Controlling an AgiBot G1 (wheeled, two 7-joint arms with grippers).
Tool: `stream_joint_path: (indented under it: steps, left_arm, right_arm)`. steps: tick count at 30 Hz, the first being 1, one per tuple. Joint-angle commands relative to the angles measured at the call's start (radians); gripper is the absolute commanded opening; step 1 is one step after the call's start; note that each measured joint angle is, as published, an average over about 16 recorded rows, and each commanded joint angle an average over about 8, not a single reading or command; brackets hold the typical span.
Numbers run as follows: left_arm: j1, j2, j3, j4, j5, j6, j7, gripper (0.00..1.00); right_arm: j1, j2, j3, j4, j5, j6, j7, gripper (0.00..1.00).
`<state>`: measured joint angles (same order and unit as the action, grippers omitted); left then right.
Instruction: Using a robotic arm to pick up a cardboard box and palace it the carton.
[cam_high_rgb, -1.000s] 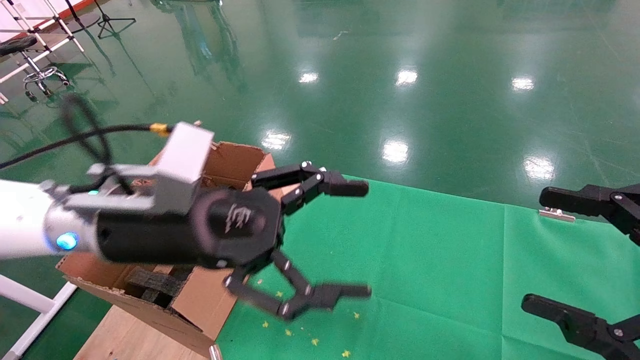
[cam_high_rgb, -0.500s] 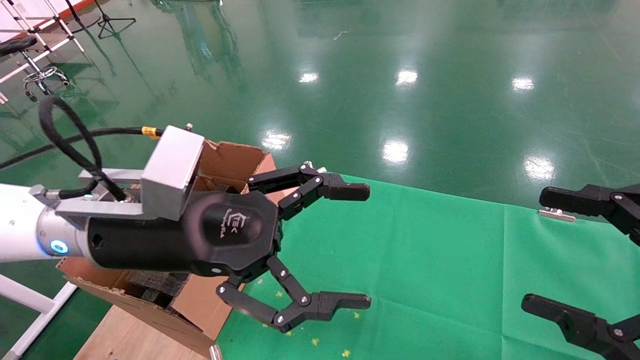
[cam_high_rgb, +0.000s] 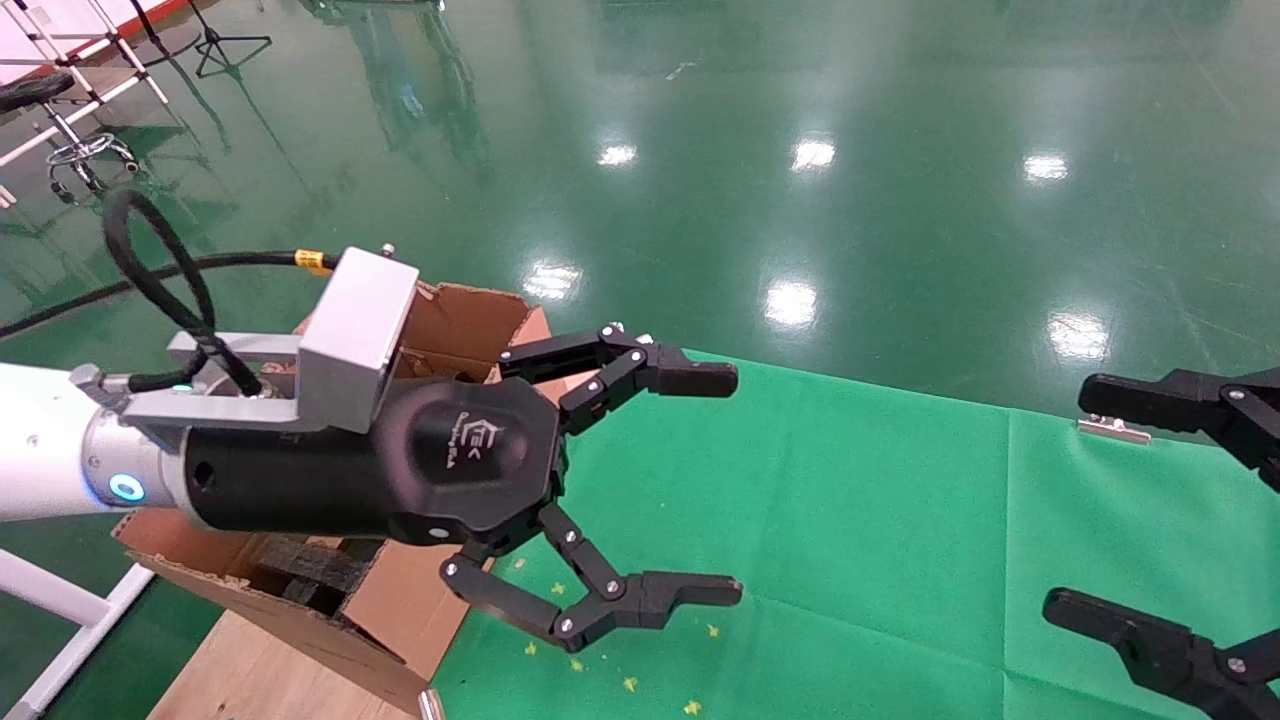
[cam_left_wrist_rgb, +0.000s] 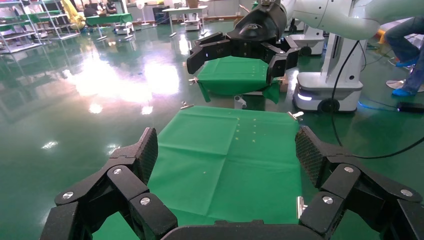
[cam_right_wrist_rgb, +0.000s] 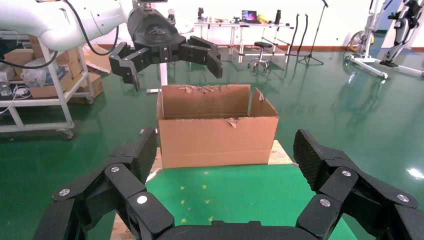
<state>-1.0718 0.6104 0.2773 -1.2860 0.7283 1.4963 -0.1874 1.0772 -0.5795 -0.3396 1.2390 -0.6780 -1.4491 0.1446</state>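
The robotic arm on my left reaches across in the head view. Its gripper (cam_high_rgb: 737, 485) is open wide and empty, held in the air past the carton's right side, above the green cloth (cam_high_rgb: 850, 520). The carton (cam_high_rgb: 400, 610) stands under the wrist, with ragged flaps and black foam (cam_high_rgb: 310, 570) inside. It also shows in the right wrist view (cam_right_wrist_rgb: 215, 140). The small cardboard box is not in view. My right gripper (cam_high_rgb: 1068, 498) is open and empty at the right edge. In the left wrist view my own jaws (cam_left_wrist_rgb: 227, 150) frame bare cloth.
The carton rests on a wooden board (cam_high_rgb: 260, 670) at the cloth's left end. Yellow marks (cam_high_rgb: 630, 685) dot the cloth near the carton. A metal clip (cam_high_rgb: 1113, 430) holds the cloth's far right edge. A stool and stands (cam_high_rgb: 80, 150) are far left on the green floor.
My left wrist has wobbled and settled, shifting slightly. Its gripper stays open in about the same place. The right gripper has not moved.
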Motion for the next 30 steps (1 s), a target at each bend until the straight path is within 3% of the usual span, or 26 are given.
stream_joint_path:
  steps: [1, 30]
  left_arm:
    - [-0.001, 0.000, 0.001, 0.001, 0.001, -0.001, 0.000, 1.00]
    - [-0.006, 0.001, 0.006, 0.006, 0.005, -0.002, -0.002, 1.00]
  right_arm:
    - [0.000, 0.000, 0.000, 0.000, 0.000, 0.000, 0.000, 1.00]
    - [0.000, 0.000, 0.000, 0.000, 0.000, 0.000, 0.000, 1.00]
